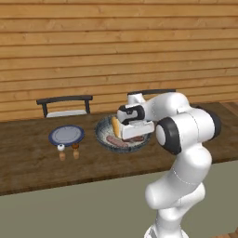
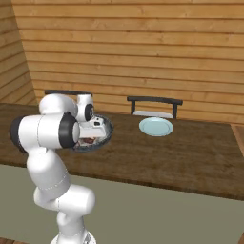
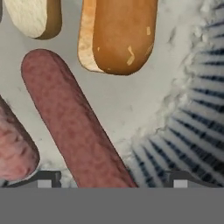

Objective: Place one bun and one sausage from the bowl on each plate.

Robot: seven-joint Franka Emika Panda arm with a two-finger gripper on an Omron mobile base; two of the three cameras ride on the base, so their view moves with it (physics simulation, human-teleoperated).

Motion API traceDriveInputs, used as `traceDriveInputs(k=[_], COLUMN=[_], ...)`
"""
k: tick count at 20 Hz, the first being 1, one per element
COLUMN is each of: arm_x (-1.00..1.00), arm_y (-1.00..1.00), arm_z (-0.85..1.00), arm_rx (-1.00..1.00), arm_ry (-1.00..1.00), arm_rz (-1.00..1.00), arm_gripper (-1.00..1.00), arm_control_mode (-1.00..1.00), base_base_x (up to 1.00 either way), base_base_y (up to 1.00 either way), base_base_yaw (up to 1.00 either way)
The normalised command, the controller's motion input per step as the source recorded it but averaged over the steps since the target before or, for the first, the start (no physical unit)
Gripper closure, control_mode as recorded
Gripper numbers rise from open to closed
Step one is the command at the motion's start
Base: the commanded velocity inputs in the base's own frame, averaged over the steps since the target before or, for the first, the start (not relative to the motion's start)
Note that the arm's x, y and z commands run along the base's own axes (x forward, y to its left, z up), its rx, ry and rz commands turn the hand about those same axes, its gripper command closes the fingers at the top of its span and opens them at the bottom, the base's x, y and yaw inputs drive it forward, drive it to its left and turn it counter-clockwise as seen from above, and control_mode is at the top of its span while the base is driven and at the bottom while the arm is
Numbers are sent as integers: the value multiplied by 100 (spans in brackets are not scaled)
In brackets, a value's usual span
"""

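Hand view: open end effector straddles sausage beside bowl rim.

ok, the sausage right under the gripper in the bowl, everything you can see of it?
The sausage is a long reddish-brown cylinder with a mottled, meaty-looking surface and rounded ends. In the hand view it lies flat and diagonal on the pale speckled floor of the bowl, its lower end between the tips of the open gripper, which hangs over it. A browned bun lies just beyond it, apart, and a second sausage beside it.
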Motion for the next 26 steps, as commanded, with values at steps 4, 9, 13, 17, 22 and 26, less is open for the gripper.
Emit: traceDriveInputs(k=[4, 9, 13, 17, 22, 26], arm_x=[0, -4, -60, -58, -50, -26], arm_y=[0, 0, 0, -3, -45, -75], arm_z=[-1, 0, 67, 100, 76, 30], arm_rx=[0, 0, -1, 0, 1, 4], arm_ry=[5, 1, -2, -5, -12, -14], arm_rz=[0, 0, 0, 0, -2, -10], arm_gripper=[100, 100, 100, 100, 100, 100], arm_control_mode=[-100, -100, -100, -100, -100, -100], base_base_x=[0, 0, 0, 0, 0, 0], base_base_y=[0, 0, 0, 0, 0, 0], base_base_yaw=[0, 0, 0, 0, 0, 0])
